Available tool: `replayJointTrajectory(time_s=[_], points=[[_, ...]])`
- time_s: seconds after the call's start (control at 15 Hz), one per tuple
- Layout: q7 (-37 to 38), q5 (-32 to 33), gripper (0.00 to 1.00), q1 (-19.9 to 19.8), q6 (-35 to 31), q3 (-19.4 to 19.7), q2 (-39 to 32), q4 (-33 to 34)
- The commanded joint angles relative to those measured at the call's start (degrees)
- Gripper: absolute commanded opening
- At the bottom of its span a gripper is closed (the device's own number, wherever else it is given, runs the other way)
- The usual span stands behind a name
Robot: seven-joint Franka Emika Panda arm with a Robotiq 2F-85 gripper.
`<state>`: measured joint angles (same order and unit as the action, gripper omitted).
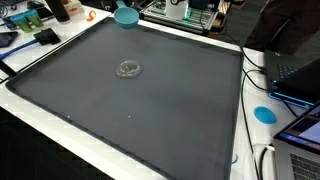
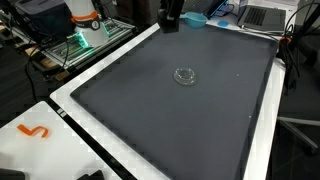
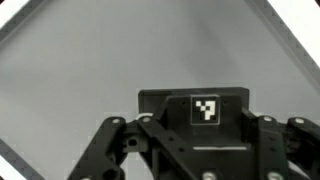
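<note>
Orange marking (image 2: 33, 131) on the white tabletop (image 2: 60, 150) lies closest in an exterior view, just off the near corner of the dark mat (image 2: 150, 120). At the mat's middle sits a small glass dish (image 2: 185, 75), alone. At the mat's far edge the black gripper (image 2: 170, 27) hangs pointing down. It holds a blue bowl (image 2: 195, 20) above the mat. Its jaws are too dark and small here to read as wide or narrow.

In an exterior view from another angle, the blue bowl (image 1: 126, 15) is held in the air above the mat, with the glass dish (image 1: 128, 68) at the mat's middle, well apart from it. Beyond the mat's edge, toward the picture's right, lie a blue disc (image 1: 264, 114) and a laptop (image 1: 295, 72), with cables trailing near them.

The wrist view shows the gripper's housing, a fiducial tag and linkage arms over bare mat. I can't make out the fingertips, so the jaws' opening cannot be told there either.

My judgement of the risks:
- **Bowl:** it is held by the gripper, well above the mat, so a loosened grip could let it fall.
- **Dish:** it is nearly invisible against the mat — a low sweep across the middle could clip it and send it skidding.
</note>
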<state>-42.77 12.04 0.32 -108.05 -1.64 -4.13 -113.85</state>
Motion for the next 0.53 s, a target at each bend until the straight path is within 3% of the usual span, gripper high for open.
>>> replayJointTrajectory(time_s=[0.0,0.47], points=[[-3.2,1.4,0.31,-0.5,1.3,0.5,-1.8,0.6],[-9.5,8.9,0.31,-0.7,3.9,0.7,-9.3,1.2]])
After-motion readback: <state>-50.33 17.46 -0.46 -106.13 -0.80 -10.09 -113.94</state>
